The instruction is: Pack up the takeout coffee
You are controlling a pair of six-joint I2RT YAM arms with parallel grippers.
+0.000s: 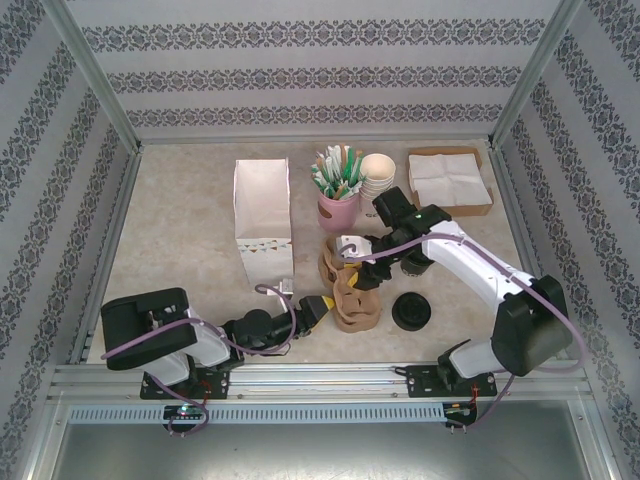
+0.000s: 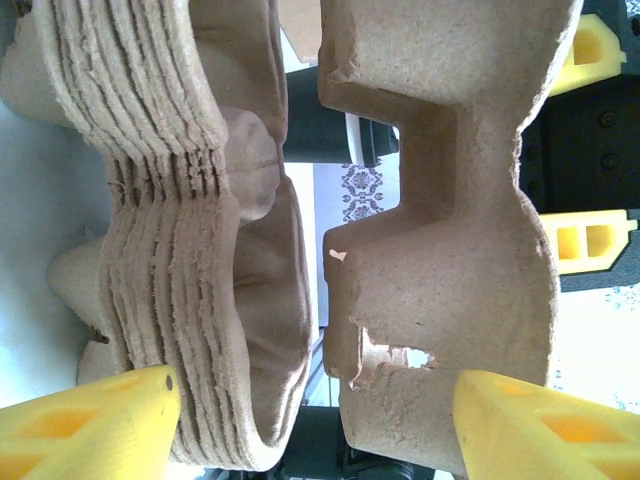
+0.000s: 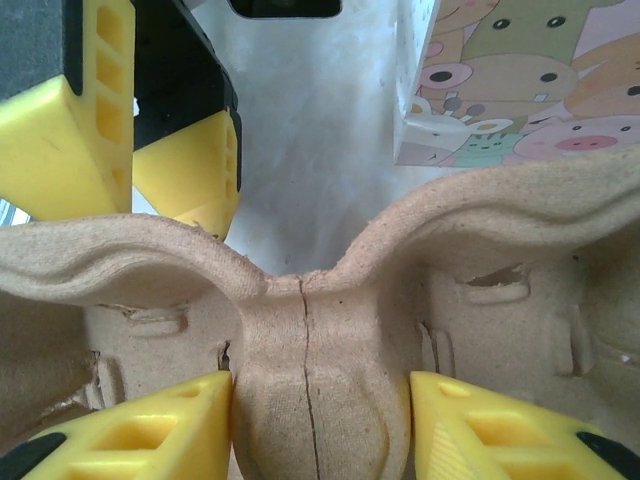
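- The left gripper (image 1: 318,308) is held above the desk (image 1: 180,240), pointing toward 3 o'clock. Its yellow fingers (image 2: 100,425) are spread wide, one outside the stack and one outside the single carrier. I cannot tell whether they press on either.
- The tall white paper bag (image 1: 263,215) stands upright with its mouth up, at 11 o'clock of the stack, near it but apart.
- The stack of brown moulded-pulp cup carriers (image 1: 355,305) sits mid-desk, its long axis running roughly 12 to 6 o'clock.
- The single brown pulp carrier (image 2: 450,250) stands off the stack, with a clear gap between them in the left wrist view.
- The right gripper (image 1: 350,250) reaches in from 3 o'clock. Its fingers (image 3: 130,435) are clenched on the single carrier's centre ridge, one on each side.
- This is the arm that has the carrier. The bag lies toward 10 o'clock of it, so I judge the next move depends on clearing the stack first.
- The pink cup of sachets and stirrers (image 1: 338,200) stands just beside the carrier at 12 o'clock and is the likeliest thing to get knocked.
- The cream paper cups (image 1: 378,172) sit at 1 o'clock.
- The black lid (image 1: 412,312) lies at 3 o'clock of the stack.
- The cardboard tray of napkins (image 1: 450,180) is well apart.
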